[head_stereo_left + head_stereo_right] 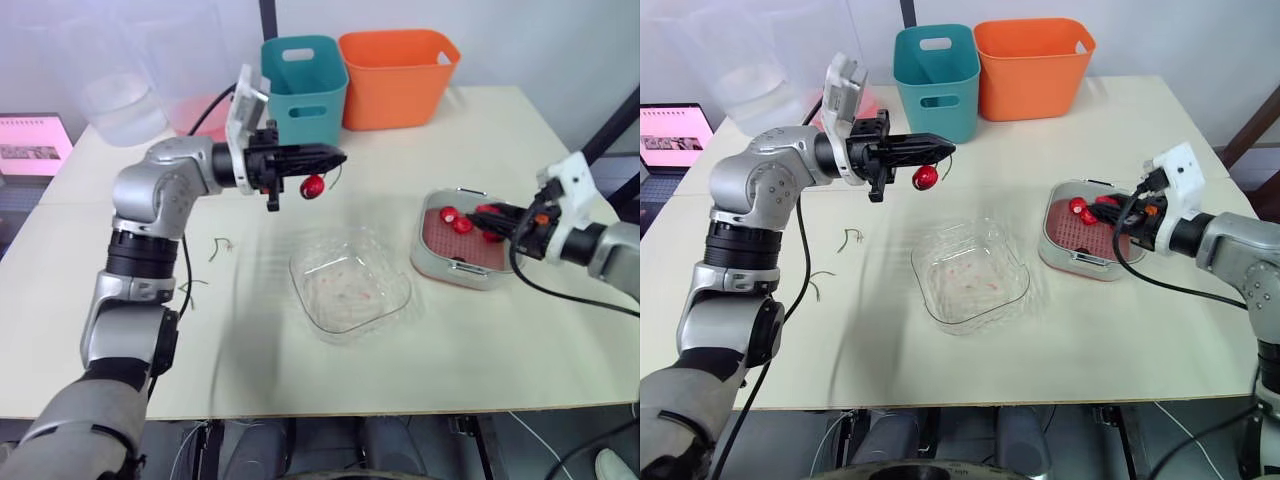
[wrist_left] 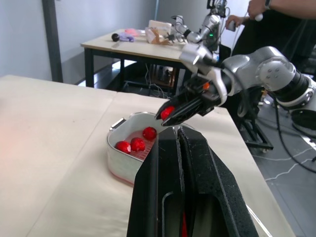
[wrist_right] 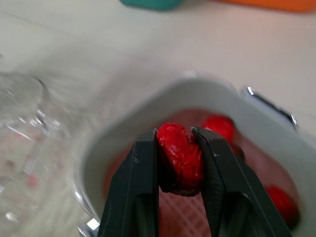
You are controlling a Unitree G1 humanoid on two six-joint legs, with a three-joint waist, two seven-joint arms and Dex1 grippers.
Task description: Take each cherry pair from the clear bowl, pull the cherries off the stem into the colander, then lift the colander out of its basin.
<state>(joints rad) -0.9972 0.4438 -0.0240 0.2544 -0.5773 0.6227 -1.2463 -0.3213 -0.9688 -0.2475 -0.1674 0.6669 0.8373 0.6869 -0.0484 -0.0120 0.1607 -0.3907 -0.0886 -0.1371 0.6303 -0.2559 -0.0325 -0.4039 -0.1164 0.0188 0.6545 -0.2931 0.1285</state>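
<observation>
L gripper is up in the air, fingers pressed tight together, pinching a stem. One cherry dangles from it just under the fingertips, clear of the table. It hangs on the far side of the bowl, in front of the teal bin at the far edge. An orange bin stands just beside the teal one.

Over to the R gripper: clamped on a 2nd cherry, squeezed between both fingers. It's poised right over the colander, w/ the tips pointing in from the right edge. Can't tell if that cherry touches the mesh.

Colander is red, sitting inside its pale basin near the right edge of the table. Three loose cherries lie in it on the mesh, close together.

Bowl sits mid-table, well apart from both grippers, tilted a bit askew to the table edges, w/ red smears on its floor.

Two bare loose stems lie on the table toward the left edge, under the L arm.
</observation>
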